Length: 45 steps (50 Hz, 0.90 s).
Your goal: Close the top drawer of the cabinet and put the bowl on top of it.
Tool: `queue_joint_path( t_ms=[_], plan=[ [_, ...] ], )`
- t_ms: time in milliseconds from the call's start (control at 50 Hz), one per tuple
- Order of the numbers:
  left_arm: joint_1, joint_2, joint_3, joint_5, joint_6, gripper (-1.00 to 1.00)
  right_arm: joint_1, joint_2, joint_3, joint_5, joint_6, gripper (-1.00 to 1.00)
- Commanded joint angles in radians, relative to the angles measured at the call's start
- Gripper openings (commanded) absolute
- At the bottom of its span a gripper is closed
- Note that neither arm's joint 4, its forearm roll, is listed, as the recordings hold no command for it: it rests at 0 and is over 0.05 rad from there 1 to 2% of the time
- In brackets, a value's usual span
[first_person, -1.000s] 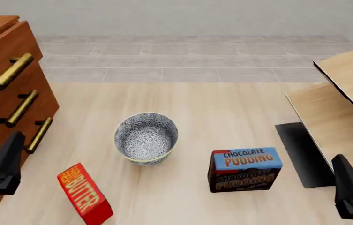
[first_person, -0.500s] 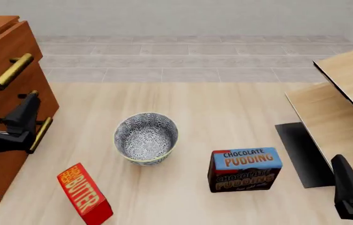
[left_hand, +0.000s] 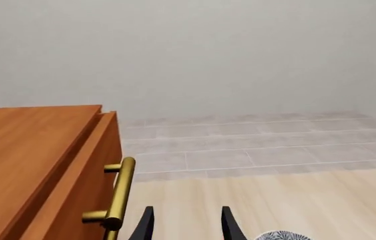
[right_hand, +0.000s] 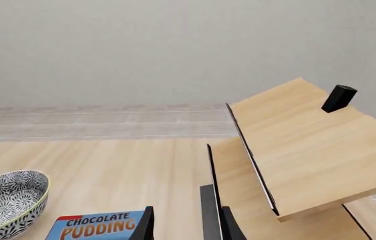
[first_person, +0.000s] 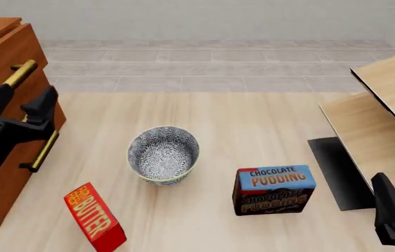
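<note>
Top drawer (first_person: 15, 79) juts open toward three o'clock; your left pincer (first_person: 17, 105) hovers raised beside its handle (left_hand: 118, 192), parted, empty.

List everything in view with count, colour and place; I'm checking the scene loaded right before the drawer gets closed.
cabinet: one, reddish-brown, left edge of the front view.
top drawer: one, reddish-brown with brass bar handle, standing proud of the cabinet front.
lower drawer handles: one brass bar shows clearly; the rest are hidden by the left arm.
bowl: one, blue-and-white with yellowish rim, upright on the table, centre-left.
pudding box: one, blue and dark brown, right of the bowl, apart from it.
butter box: one, red, near side, tilted.
light-wood furniture: pale, right side.
table: light wood.
left gripper: black, open, beside the top drawer's handle.
right gripper: black, low at the near right.
</note>
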State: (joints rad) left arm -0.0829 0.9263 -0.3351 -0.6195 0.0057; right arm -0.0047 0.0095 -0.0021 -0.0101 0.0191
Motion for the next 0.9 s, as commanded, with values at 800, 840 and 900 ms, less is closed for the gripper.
queue_joint_path(
  t_ms=[800, 840, 900],
  plan=[
    [0.233, 0.172, -0.057, -0.084, -0.002, 1.00, -0.004, 0.000, -0.001, 0.005, -0.003, 1.00],
    [0.248, 0.170, -0.054, -0.085, 0.001, 1.00, -0.004, 0.000, -0.001, 0.005, -0.003, 1.00],
    [0.260, 0.170, -0.052, -0.086, -0.001, 1.00, -0.004, 0.001, 0.000, 0.004, -0.002, 1.00]
  ],
)
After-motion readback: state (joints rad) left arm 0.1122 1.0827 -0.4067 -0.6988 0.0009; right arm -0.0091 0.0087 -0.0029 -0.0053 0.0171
